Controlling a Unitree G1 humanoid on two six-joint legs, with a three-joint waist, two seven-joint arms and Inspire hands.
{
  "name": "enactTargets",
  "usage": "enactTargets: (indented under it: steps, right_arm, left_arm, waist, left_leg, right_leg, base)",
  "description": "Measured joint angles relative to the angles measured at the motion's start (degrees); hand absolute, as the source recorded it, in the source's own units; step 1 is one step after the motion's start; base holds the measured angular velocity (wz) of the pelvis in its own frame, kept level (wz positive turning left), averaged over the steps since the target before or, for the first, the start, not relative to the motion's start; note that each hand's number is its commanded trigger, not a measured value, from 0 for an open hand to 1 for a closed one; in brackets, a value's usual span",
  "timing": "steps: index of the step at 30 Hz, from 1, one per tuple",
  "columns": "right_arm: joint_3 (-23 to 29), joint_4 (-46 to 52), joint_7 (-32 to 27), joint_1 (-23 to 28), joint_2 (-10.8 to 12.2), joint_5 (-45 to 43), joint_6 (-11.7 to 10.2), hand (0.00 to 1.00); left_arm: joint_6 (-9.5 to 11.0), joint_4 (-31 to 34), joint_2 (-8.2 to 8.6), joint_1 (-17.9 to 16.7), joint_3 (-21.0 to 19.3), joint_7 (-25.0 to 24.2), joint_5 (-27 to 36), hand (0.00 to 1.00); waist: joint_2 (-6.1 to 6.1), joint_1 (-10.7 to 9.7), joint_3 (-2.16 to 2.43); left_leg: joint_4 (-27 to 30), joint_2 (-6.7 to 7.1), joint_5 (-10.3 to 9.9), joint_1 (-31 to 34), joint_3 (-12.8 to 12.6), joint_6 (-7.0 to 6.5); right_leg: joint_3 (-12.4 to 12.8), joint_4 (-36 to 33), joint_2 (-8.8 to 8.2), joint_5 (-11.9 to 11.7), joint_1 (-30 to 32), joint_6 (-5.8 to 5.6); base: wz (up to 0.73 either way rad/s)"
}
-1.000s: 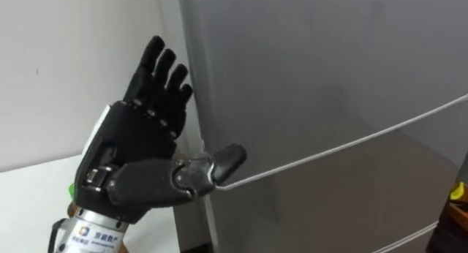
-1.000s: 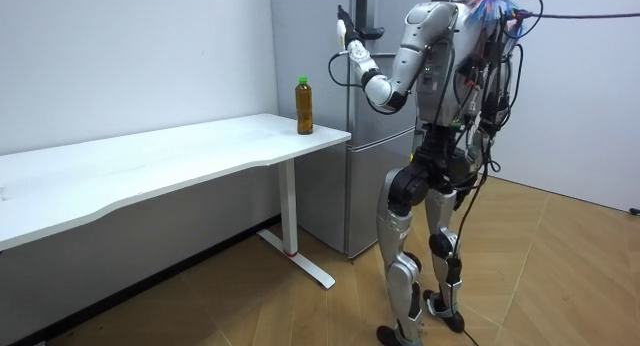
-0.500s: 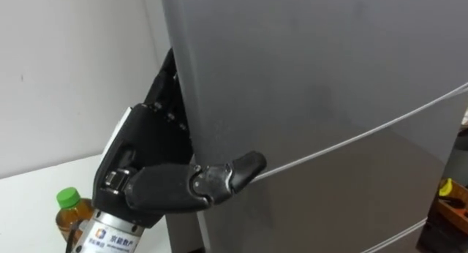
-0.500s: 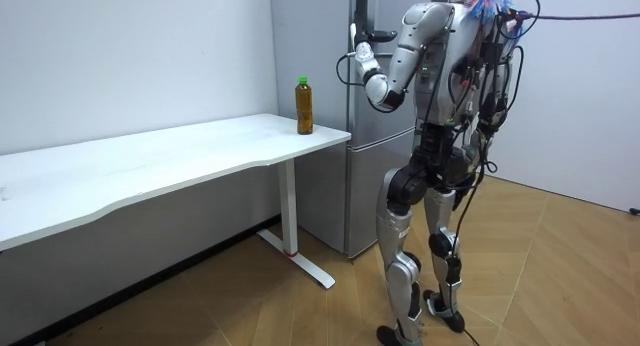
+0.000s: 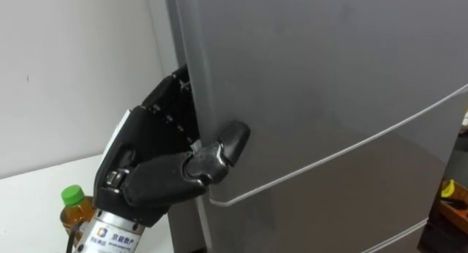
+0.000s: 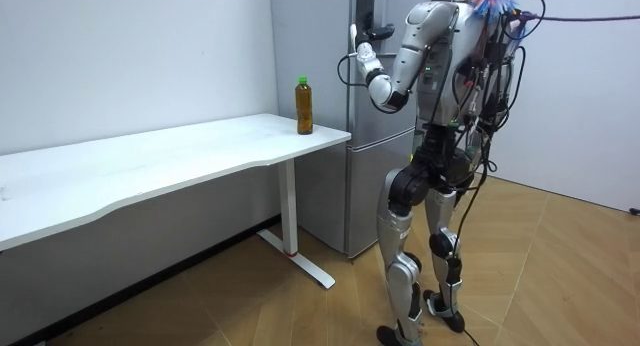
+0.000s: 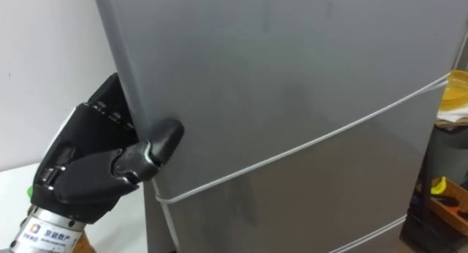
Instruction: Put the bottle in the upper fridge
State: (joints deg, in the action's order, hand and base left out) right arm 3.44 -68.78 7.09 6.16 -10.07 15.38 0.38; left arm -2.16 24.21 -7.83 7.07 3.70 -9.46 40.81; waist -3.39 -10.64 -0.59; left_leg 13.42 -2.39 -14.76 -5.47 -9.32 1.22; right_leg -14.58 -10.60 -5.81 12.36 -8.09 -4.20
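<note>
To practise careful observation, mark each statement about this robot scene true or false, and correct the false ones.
1. The bottle stands on the white table. True.
2. The bottle's cap is red. False: it is green.
3. The left hand is at the edge of the upper fridge door. True.
4. The left hand holds the bottle. False: the bottle stands on the table, apart from that hand.
5. The robot kneels on the floor. False: it stands upright at the fridge.
</note>
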Motion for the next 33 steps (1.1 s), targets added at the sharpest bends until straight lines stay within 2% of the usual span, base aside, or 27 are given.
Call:
enactTargets:
  steps: [1,2,3,5,6,7,11,17,33]
  right_arm:
    - [0.0,0.0,0.0,-0.1,0.0,0.0,0.2,0.00]
    - [0.0,0.0,0.0,-0.1,0.0,0.0,0.4,0.00]
    - [0.0,0.0,0.0,-0.1,0.0,0.0,0.5,0.00]
    - [0.0,0.0,0.0,-0.1,0.0,0.0,0.5,0.00]
    - [0.0,0.0,0.0,-0.1,0.0,0.0,0.5,0.00]
    - [0.0,0.0,0.0,-0.1,0.0,0.0,0.5,0.00]
    - [-0.2,-0.3,0.0,-0.4,-0.1,0.0,0.6,0.00]
    - [-3.7,-0.1,0.1,-0.9,-1.0,0.0,0.6,0.00]
    - [-4.6,-0.7,0.7,-1.7,-1.6,-0.2,0.3,0.00]
  left_arm:
    - [-0.2,0.0,0.28,0.0,-0.2,0.2,0.1,1.00]
    - [-0.2,0.0,0.43,0.0,-0.2,0.2,0.1,0.94]
    - [-0.2,0.0,0.44,0.0,-0.2,0.2,0.0,0.74]
    - [-0.1,0.0,0.46,0.0,-0.3,0.4,0.0,0.55]
    - [-0.1,0.0,0.50,0.0,-0.3,0.4,0.0,0.24]
    - [0.0,0.0,0.60,0.0,-0.3,0.5,0.0,0.00]
    - [0.0,0.0,0.60,0.3,0.0,0.3,0.2,0.00]
    - [1.1,-0.2,0.38,0.4,1.6,-0.3,0.1,0.00]
    - [2.7,-0.8,-0.71,0.3,3.4,-0.7,0.1,0.00]
  waist:
    - [-0.11,-0.1,0.06]
    - [-0.06,-0.1,0.03]
    - [-0.07,-0.1,0.04]
    - [-0.06,-0.1,0.02]
    - [-0.05,-0.1,0.01]
    - [-0.06,-0.1,0.00]
    - [0.02,-0.1,-0.12]
    - [0.07,0.1,-0.23]
    - [-0.44,-0.1,-0.39]
  left_leg:
    - [0.0,0.00,0.0,0.0,0.0,0.00]
    - [0.0,0.00,0.0,-0.1,0.0,0.00]
    - [0.0,0.00,0.0,-0.1,0.0,0.00]
    - [0.0,0.00,0.0,-0.2,0.0,0.00]
    - [0.0,0.00,0.0,-0.2,0.0,0.00]
    - [-0.1,0.00,0.0,-0.2,0.0,0.00]
    - [-0.1,0.01,0.0,-0.2,-0.1,0.00]
    - [-0.1,0.05,0.0,-0.1,-0.1,0.00]
    - [0.5,0.07,0.1,0.8,-0.1,-0.16]
  right_leg:
    - [0.0,0.0,0.00,0.0,0.0,0.00]
    - [0.1,0.0,0.00,0.0,0.0,0.00]
    - [0.1,0.0,0.00,0.0,0.1,0.00]
    - [0.2,0.0,0.00,0.0,0.1,0.00]
    - [0.2,0.0,0.00,0.0,0.1,0.00]
    - [0.2,0.0,0.00,0.0,0.1,0.00]
    - [0.3,0.1,0.00,0.0,0.1,0.00]
    - [0.2,0.1,-0.03,0.0,0.1,0.00]
    - [0.3,0.1,-0.10,-0.4,0.1,-0.06]
  base:
    - [0.00]
    - [0.00]
    - [0.00]
    - [0.00]
    - [0.00]
    - [0.00]
    - [0.00]
    - [0.01]
    - [0.01]
